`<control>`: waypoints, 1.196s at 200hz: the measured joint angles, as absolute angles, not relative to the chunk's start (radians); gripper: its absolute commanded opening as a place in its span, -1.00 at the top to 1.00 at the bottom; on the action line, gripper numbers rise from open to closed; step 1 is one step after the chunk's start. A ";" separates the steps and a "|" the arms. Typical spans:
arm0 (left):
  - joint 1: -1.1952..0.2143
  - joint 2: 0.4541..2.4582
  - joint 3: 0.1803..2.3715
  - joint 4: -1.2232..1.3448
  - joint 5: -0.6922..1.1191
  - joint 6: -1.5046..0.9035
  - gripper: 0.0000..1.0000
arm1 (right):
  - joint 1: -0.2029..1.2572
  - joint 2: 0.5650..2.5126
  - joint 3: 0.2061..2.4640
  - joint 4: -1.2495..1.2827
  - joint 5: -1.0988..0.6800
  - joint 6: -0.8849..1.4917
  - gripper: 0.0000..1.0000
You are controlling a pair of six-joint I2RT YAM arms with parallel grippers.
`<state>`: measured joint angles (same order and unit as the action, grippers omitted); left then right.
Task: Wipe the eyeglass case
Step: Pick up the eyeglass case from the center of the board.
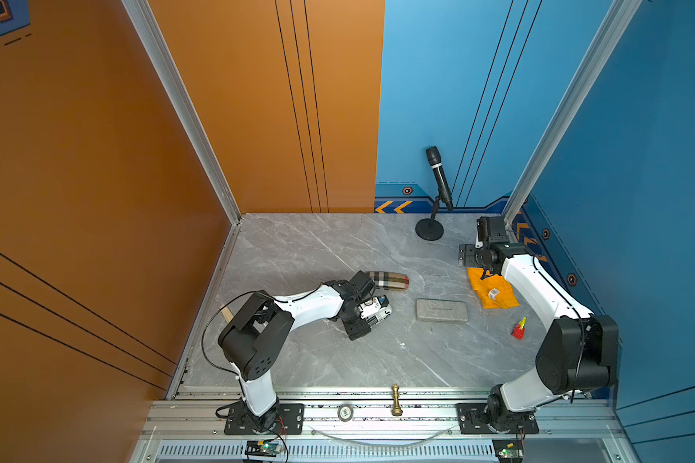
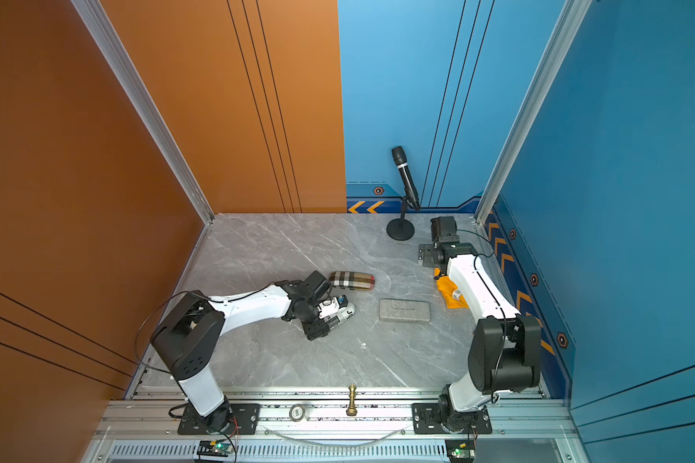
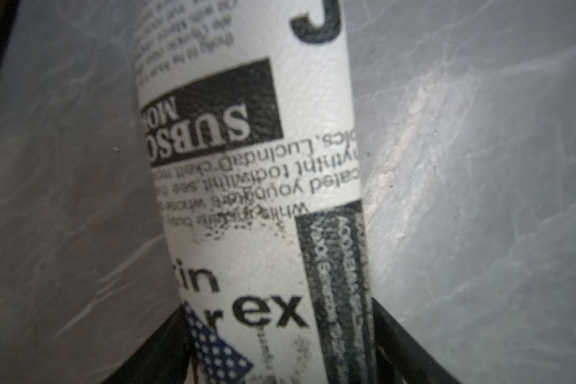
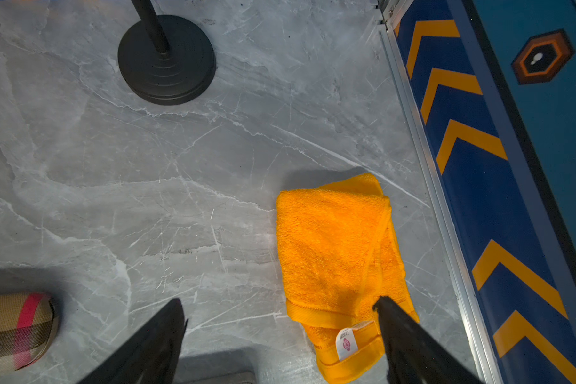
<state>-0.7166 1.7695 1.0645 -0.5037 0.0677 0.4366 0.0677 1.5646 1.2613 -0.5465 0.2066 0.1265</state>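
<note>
black microphone (image 1: 439, 176), gold chess piece (image 1: 396, 401), small red toy (image 1: 518, 330)

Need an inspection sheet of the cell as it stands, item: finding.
Surface: grey marble tabletop, no spill seen.
Job's things: newspaper-print eyeglass case; folded orange towel near the right wall.
Clutter: plaid eyeglass case, grey rectangular case, small red-and-yellow object, black microphone on stand, gold chess piece on front rail.
Tools: left tool straddles the newspaper-print case, grip unclear; right tool open over the towel.
Cables: black cable loops beside left arm.
Surroundings: orange and blue panel walls.
</note>
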 measured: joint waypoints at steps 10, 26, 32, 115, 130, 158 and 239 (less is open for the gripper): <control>-0.714 1.773 1.069 -0.510 0.068 0.435 -0.56 | 0.068 1.574 1.261 -0.546 0.207 0.126 -0.80; -0.714 1.784 1.084 -0.520 0.068 0.430 -0.48 | 0.070 1.583 1.261 -0.546 0.207 0.126 -0.80; -0.714 1.789 1.090 -0.523 0.068 0.429 -0.44 | 0.071 1.584 1.261 -0.547 0.207 0.123 -0.80; -0.714 1.785 1.085 -0.521 0.067 0.399 -0.09 | 0.092 1.584 1.284 -0.548 0.210 0.104 -0.75; -0.715 1.766 1.063 -0.508 0.064 0.395 -0.08 | 0.099 1.584 1.296 -0.548 0.211 0.103 -0.75; -0.714 1.695 0.997 -0.467 0.061 0.392 -0.06 | 0.105 1.585 1.305 -0.551 0.219 0.103 -0.74; -0.723 1.573 0.982 -0.402 0.068 0.339 0.08 | 0.101 1.774 1.412 -0.677 0.349 0.074 -0.88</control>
